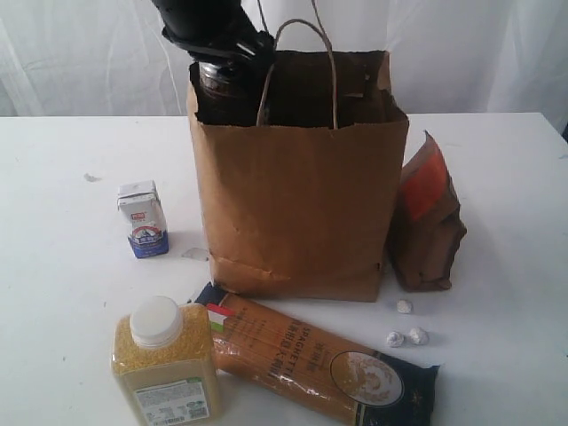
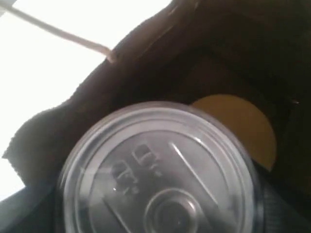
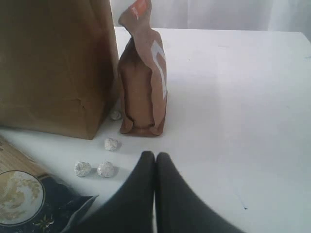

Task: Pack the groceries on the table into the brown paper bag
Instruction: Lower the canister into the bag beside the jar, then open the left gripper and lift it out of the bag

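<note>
Left wrist view: pull-tab tin (image 2: 160, 170) in left gripper (image 1: 222, 55) over gold-lidded jar (image 2: 238, 128) inside paper bag (image 2: 73, 126); right gripper (image 3: 155, 162) pinched, empty.

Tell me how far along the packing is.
Done: the gold-lidded glass jar shows its lid inside the brown paper bag. In hand: the left gripper holds the pull-tab tin at the bag's mouth. Left on the table: small milk carton, yellow-grain bottle, long spaghetti pack, brown-orange pouch. The right gripper is shut and empty.
</note>
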`<move>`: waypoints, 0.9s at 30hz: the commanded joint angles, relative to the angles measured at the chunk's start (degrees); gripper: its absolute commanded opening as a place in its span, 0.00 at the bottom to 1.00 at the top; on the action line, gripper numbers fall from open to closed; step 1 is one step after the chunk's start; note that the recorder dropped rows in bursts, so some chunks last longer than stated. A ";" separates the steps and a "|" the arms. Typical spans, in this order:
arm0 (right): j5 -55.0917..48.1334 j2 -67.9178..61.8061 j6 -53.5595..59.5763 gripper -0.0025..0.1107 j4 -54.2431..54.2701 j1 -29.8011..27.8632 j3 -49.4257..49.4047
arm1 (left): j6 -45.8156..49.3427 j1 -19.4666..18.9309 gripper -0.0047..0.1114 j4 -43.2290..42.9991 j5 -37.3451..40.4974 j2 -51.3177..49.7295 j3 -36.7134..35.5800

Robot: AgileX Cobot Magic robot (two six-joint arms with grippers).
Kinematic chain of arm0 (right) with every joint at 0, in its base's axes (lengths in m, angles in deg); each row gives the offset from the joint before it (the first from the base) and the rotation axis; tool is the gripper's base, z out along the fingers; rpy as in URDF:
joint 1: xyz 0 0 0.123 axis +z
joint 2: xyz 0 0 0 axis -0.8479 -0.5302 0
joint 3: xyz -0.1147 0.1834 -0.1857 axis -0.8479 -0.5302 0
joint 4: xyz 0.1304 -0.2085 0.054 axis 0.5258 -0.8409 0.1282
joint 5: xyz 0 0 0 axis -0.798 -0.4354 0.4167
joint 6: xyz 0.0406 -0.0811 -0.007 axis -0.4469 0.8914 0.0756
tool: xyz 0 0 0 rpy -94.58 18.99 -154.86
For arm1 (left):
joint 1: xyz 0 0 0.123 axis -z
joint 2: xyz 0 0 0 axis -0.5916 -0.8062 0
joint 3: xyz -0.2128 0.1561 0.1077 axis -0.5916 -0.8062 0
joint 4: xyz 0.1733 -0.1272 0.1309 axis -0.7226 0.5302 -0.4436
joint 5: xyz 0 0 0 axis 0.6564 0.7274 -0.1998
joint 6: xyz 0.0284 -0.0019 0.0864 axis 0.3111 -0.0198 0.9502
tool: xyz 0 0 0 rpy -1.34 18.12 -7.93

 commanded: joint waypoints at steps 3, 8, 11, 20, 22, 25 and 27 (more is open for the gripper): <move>0.35 0.32 0.00 0.02 -0.23 -0.16 -0.11 | -0.50 -0.41 0.11 3.05 2.59 0.93 -3.17; 0.35 0.32 0.00 0.02 -0.23 -0.16 -0.11 | -1.38 -0.41 0.83 3.15 2.36 1.00 -3.17; 0.35 0.32 0.00 0.02 -0.23 -0.16 -0.11 | -2.90 -0.41 0.87 3.15 2.23 1.00 -3.17; 0.35 0.32 0.00 0.02 -0.23 -0.16 -0.11 | -3.97 -0.41 0.84 3.15 0.48 4.12 -2.88; 0.35 0.32 0.00 0.02 -0.23 -0.16 -0.11 | -3.97 -0.41 0.84 3.29 0.59 4.65 -1.97; 0.35 0.32 0.00 0.02 -0.23 -0.16 -0.11 | -3.97 -0.41 0.84 3.41 0.55 5.41 -1.48; 0.35 0.32 0.00 0.02 -0.23 -0.16 -0.11 | -3.97 -0.41 0.84 3.41 0.71 5.78 -1.48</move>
